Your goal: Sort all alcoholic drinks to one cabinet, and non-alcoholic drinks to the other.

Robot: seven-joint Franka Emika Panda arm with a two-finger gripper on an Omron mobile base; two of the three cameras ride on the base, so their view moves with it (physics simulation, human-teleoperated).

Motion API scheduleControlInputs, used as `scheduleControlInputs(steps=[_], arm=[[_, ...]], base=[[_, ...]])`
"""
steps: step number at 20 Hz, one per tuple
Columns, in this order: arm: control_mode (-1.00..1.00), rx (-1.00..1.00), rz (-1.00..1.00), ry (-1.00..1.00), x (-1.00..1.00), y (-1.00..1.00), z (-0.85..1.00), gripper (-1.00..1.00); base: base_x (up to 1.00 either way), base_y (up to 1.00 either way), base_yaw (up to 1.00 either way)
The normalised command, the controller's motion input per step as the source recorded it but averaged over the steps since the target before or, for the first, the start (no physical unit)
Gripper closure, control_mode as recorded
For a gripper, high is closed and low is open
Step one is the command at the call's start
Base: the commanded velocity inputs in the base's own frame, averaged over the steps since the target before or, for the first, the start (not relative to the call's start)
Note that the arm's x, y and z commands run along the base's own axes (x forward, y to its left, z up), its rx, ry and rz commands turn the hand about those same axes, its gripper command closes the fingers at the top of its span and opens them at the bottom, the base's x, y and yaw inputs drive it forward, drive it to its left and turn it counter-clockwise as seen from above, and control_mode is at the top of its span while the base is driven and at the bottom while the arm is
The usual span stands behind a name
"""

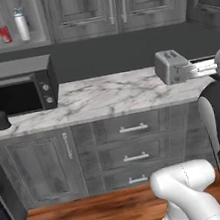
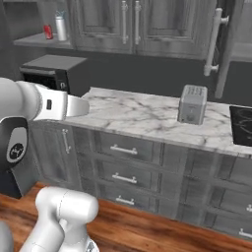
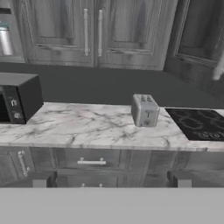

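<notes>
Up on the open shelf at the left, the red can stands just beside the taller pale bottle, both upright. A dark bottle sits at the counter's left end, next to the microwave. The toaster stands alone further right, near the cooktop. The gripper hangs back from the cabinets, its fingers spread wide and holding nothing.
</notes>
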Motion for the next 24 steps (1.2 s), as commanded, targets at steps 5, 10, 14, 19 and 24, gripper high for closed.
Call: scheduleControlInputs(steps=[5, 10, 14, 19, 24], arm=[[1.00, 0.00, 0.00, 0.00, 0.00, 0.00, 0.00, -1.00], [1.00, 0.00, 0.00, 0.00, 0.00, 0.00, 0.00, -1.00], [1.00, 0.00, 0.00, 0.00, 0.00, 0.00, 0.00, -1.00], [1.00, 0.00, 0.00, 0.00, 0.00, 0.00, 0.00, -1.00], [1.00, 0.00, 0.00, 0.00, 0.00, 0.00, 0.00, -1.00]], base=[[0.00, 0.52, 0.27], [0.00, 0.45, 0.25], [0.00, 0.44, 0.24], [0.00, 0.39, 0.25], [0.00, 0.30, 0.27]])
